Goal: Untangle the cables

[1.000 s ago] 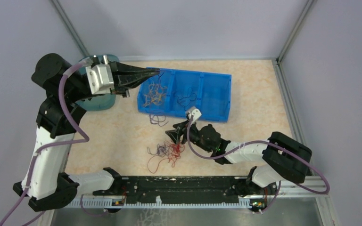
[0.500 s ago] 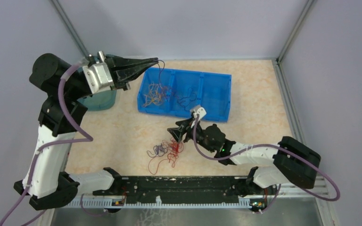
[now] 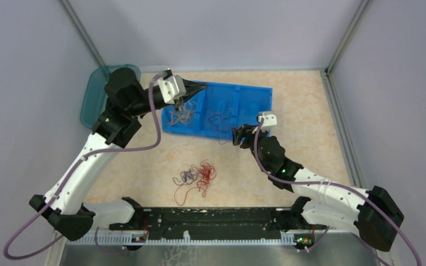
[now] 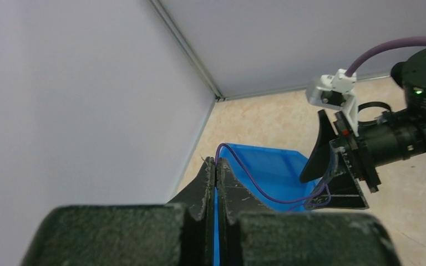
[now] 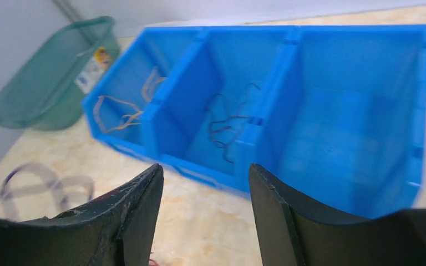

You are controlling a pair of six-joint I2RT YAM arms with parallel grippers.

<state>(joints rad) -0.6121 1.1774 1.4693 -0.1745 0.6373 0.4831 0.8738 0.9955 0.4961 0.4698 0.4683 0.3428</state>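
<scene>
My left gripper (image 4: 216, 162) is shut on a thin purple cable (image 4: 266, 195) and hangs over the left end of the blue bin (image 3: 255, 130). The cable sags across to the right gripper's fingers (image 4: 319, 158), where its far end curls; I cannot tell if it touches them. My right gripper (image 3: 237, 134) stands open at the bin's front wall with nothing between its jaws (image 5: 205, 169). Orange cables (image 3: 182, 113) lie in the left compartment and dark purple ones (image 3: 220, 117) in the middle one. A red and purple tangle (image 3: 197, 177) lies on the table.
The bin's right compartment (image 5: 344, 127) holds nothing. A teal basket (image 3: 97, 91) stands at the back left against the wall. Grey walls close the table on three sides, and a black rail (image 3: 211, 219) runs along the near edge.
The left gripper swung right and down over the bin's left end. The right gripper left the tangle and moved up-right to the bin's front wall, with its jaws a little wider.
</scene>
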